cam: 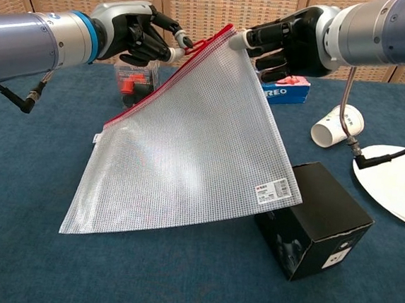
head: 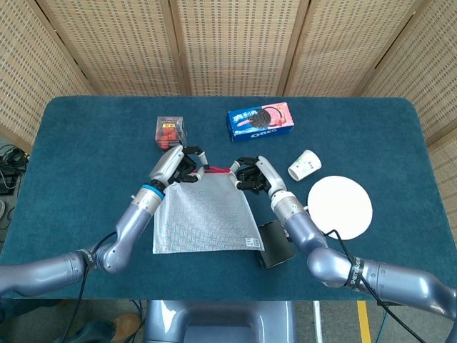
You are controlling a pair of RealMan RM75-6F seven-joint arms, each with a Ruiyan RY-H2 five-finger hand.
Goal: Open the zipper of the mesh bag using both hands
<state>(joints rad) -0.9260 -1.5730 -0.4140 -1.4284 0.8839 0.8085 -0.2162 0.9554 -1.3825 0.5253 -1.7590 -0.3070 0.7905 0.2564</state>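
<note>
Both hands are closed on the mesh bag (cam: pixel 189 143) and hold its top edge up off the table (head: pixel 86 143). Left hand (cam: pixel 138 36) pinches the red zipper pull (cam: pixel 185 45) between its fingertips, fingers curled tight. Right hand (cam: pixel 290 39) grips the bag's upper corner at the end of the red zipper (cam: pixel 170 78), fingers folded around it. From that raised corner the bag hangs slanted, its lower left corner on the blue cloth and its lower right corner, bearing a small white label (cam: pixel 271 191) too small to read, lying against the black box (cam: pixel 313 228). Behind it, a blue box reads OREO (head: pixel 260 121); the paper cup (cam: pixel 338 126) lies on its side with unreadable blue print.
</note>
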